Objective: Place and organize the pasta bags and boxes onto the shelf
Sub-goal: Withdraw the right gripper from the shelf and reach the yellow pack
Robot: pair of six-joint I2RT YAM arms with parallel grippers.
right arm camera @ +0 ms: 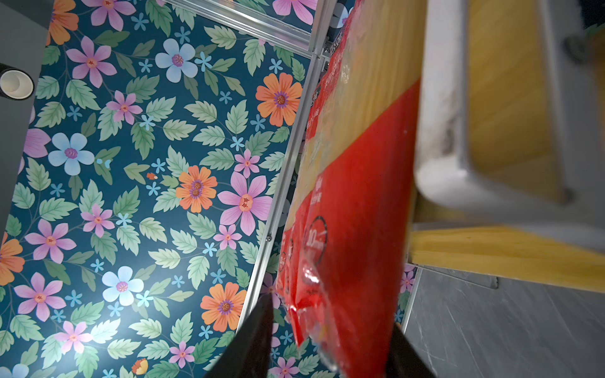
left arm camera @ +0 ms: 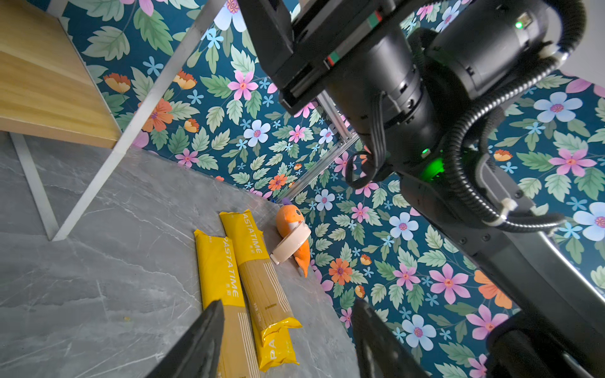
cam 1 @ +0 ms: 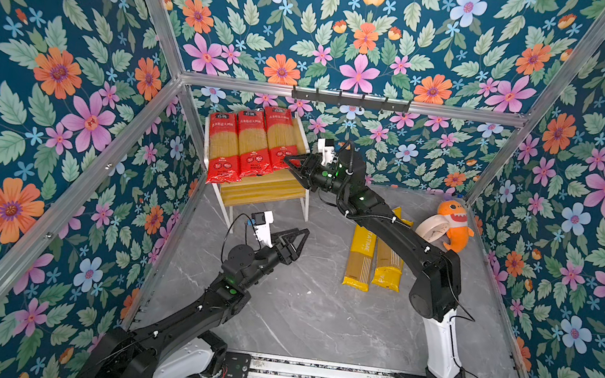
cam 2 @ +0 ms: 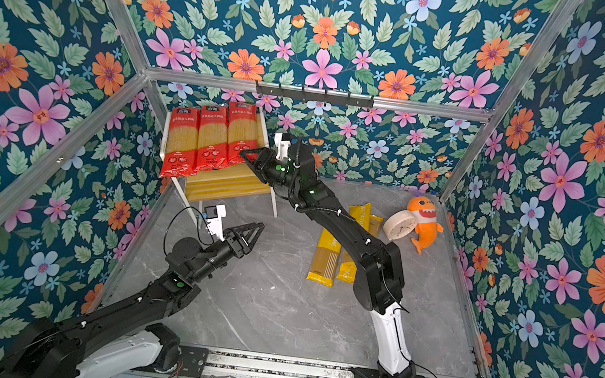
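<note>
The right gripper (right arm camera: 332, 314) stands open astride the lower end of the nearest of three red packs (cam 1: 251, 143). One finger is clear of the film, so nothing is clamped. Those three lie side by side just ahead of it on the upper board of the shelf (cam 1: 264, 195), their ends overhanging the lower board. Behind it, beside its arm on the counter (cam 1: 297, 308), lie the yellow packs (cam 1: 361, 259): two in plain sight, a third apparently tucked beneath one. The left gripper (cam 1: 301, 243) hangs open and empty, well apart from both lots. I judge each pack light, stiff lengthwise, brittle inside, and slick-skinned with floppy crimped ends. It is best pinched across the narrow width near mid-length.
</note>
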